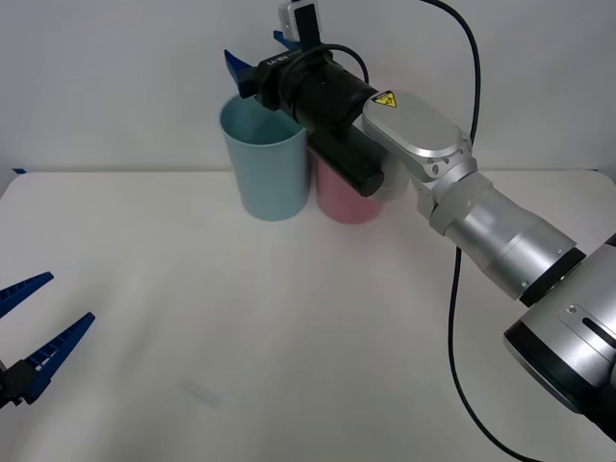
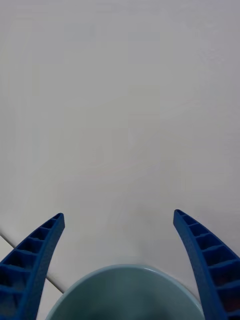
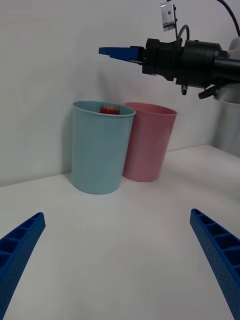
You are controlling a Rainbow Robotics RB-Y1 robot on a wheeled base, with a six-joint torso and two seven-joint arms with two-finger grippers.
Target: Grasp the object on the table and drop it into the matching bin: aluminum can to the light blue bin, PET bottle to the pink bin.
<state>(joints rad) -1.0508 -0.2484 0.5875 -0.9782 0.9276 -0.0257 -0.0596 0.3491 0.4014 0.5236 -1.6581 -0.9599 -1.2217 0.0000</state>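
My right gripper (image 1: 255, 53) hangs open right above the light blue bin (image 1: 272, 164), with nothing between its fingers. The right wrist view looks down past the open gripper (image 2: 118, 215) at the bin's rim (image 2: 125, 272). In the left wrist view the red aluminum can (image 3: 109, 109) shows just inside the mouth of the light blue bin (image 3: 100, 150), under the right gripper (image 3: 120, 51). The pink bin (image 1: 346, 197) stands touching the blue one on its right, partly behind my right arm. My left gripper (image 1: 65, 298) waits open at the near left of the table (image 1: 289, 318).
Both bins stand at the back of the white table against a plain white wall. A black cable (image 1: 462, 241) hangs from my right arm over the table's right side. The pink bin (image 3: 150, 142) looks empty at its rim.
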